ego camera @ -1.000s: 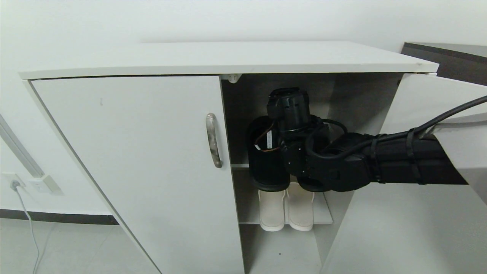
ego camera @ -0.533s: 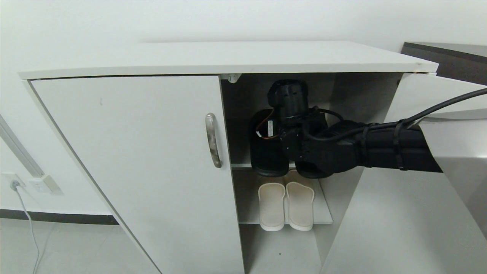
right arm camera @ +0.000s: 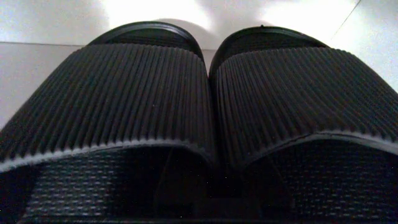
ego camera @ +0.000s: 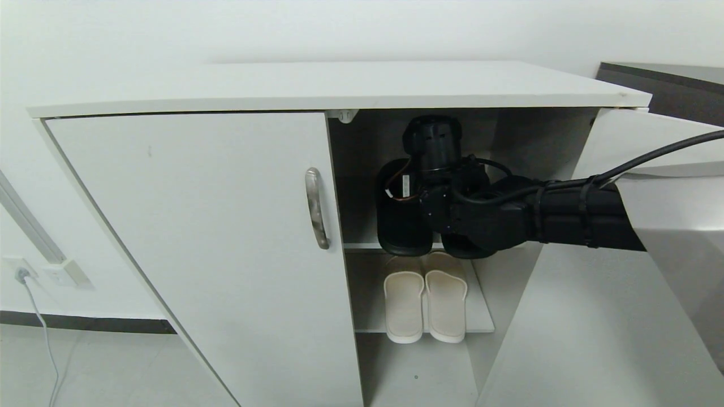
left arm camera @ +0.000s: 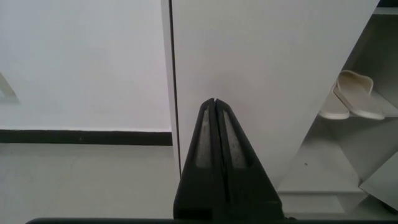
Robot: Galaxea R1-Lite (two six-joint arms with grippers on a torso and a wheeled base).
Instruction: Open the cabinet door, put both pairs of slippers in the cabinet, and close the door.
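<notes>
Soft, even light washes the front of the white cabinet (ego camera: pixel 186 226), while its open compartment toward three o'clock lies in shadow. Close up, the black slippers (right arm camera: pixel 143 93) are dim, with a bright patch behind them at twelve o'clock.

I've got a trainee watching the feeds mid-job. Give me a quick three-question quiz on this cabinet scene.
1. True or false: the white slippers lie on the shelf below the black slippers.
2. Which door of the cabinet stands open? A) left B) right C) both
3. Fill in: the fingers of the left gripper are ____.
Key: 1 true; 2 B; 3 shut.
</notes>
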